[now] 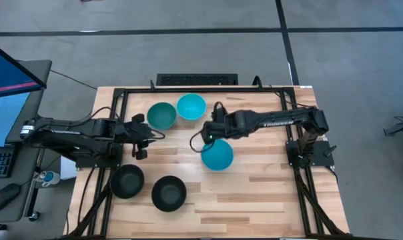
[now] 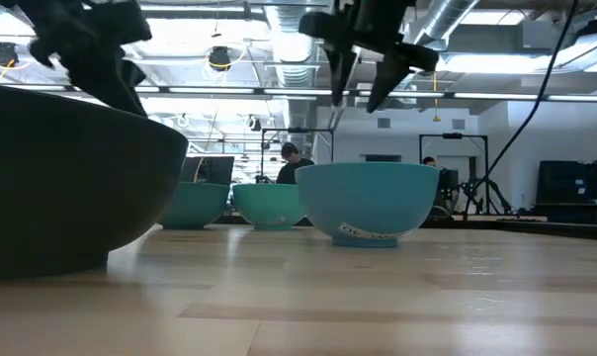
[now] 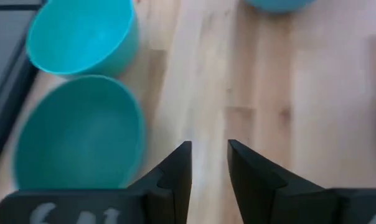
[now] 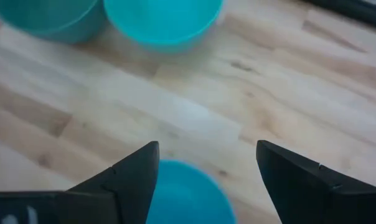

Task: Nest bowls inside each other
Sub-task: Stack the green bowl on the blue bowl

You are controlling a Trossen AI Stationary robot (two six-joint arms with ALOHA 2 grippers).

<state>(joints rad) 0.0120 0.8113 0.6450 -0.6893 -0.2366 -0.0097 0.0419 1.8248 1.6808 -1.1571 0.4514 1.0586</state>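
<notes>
My right gripper (image 1: 206,138) hangs wide open and empty at frame centre, well above the rim of a lone teal bowl (image 1: 217,155). My left gripper (image 1: 143,136) sits nearly closed, holding nothing, left of centre. Two teal bowls (image 1: 161,115) (image 1: 191,107) touch above; two black bowls (image 1: 127,181) (image 1: 169,193) rest lower left.
</notes>
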